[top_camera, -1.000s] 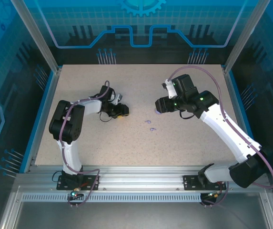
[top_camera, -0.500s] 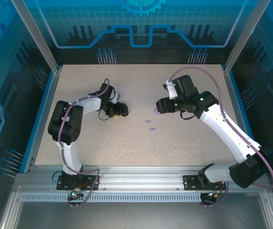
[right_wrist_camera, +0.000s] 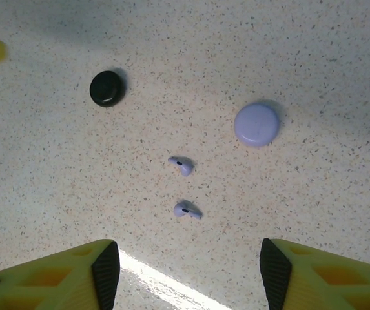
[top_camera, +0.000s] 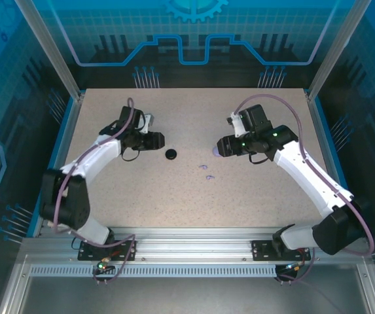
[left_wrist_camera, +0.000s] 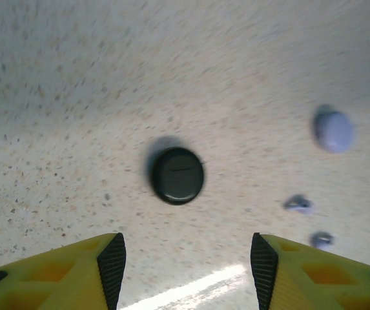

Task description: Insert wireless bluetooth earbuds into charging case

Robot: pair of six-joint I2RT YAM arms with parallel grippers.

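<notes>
The speckled worktop [top_camera: 174,203] is mostly bare, with free room out to its blue-railed edges. Near the middle sit two round cases, well apart: one black case [left_wrist_camera: 177,175] and one lavender case [right_wrist_camera: 256,124]. Two lavender earbuds [right_wrist_camera: 181,165] lie loose on the worktop near the lavender case, touching nothing. The left pincer [left_wrist_camera: 185,258] and right pincer [right_wrist_camera: 185,265] hover with jaws apart, both empty.

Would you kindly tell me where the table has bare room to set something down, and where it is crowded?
Bare: the near strip of table from its front edge to the two lavender earbuds, and the far strip behind the left gripper and right gripper. Crowded: the middle, where the black case, lavender case and earbuds lie between the grippers.
</notes>
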